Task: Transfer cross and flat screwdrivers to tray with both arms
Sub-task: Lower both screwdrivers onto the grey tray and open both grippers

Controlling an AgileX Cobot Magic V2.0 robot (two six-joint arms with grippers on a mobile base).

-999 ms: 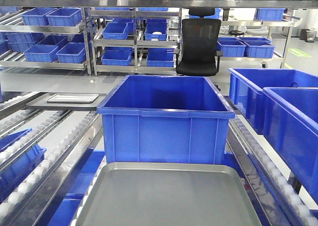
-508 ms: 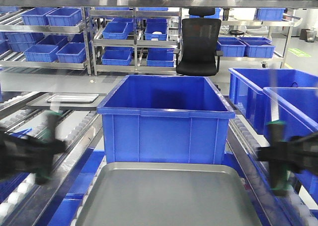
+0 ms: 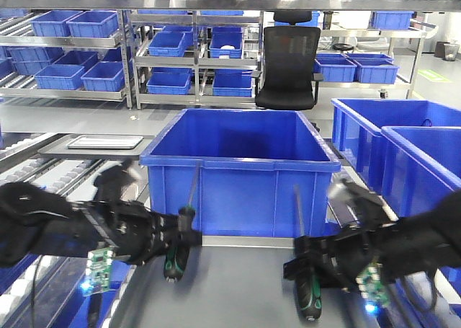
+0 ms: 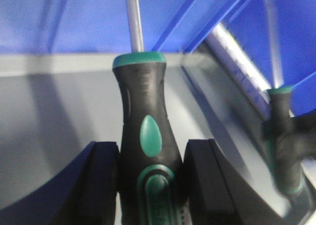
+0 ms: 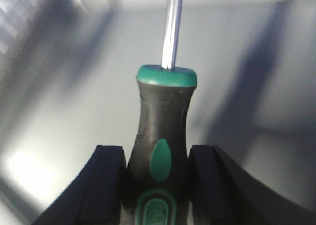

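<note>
Two screwdrivers, both w/ black-and-green handles, both in hand over the tray (image 3: 245, 285). Left screwdriver (image 3: 177, 252) is clamped by its handle in the left gripper (image 3: 170, 250), shaft pointing up, above the tray's left-rear part. Right screwdriver (image 3: 308, 288) is clamped the same way in the right gripper (image 3: 311, 281), above the right side of the tray. Wrist views confirm: each gripper's jaws are closed snug on the handle's middle, shaft sticking out past the green collar. Tips are out of frame or blurred, so can't tell which is cross and which is flat.

Step in hand, as I read it: placing. To do it well, lower each tool until the handle is near the tray floor, tilt so the shaft lies flat, then release; dropping from height would likely let them roll or bounce. Keep the two arms apart so shafts don't cross, and watch the bin wall just behind.

Containers: tray is bare metal, nothing lying in it yet. Big blue bin (image 3: 241, 171) sits just behind the tray; inside not visible from here. More blue bins (image 3: 400, 151) at the right edge of the tabletop, contents hidden.
</note>
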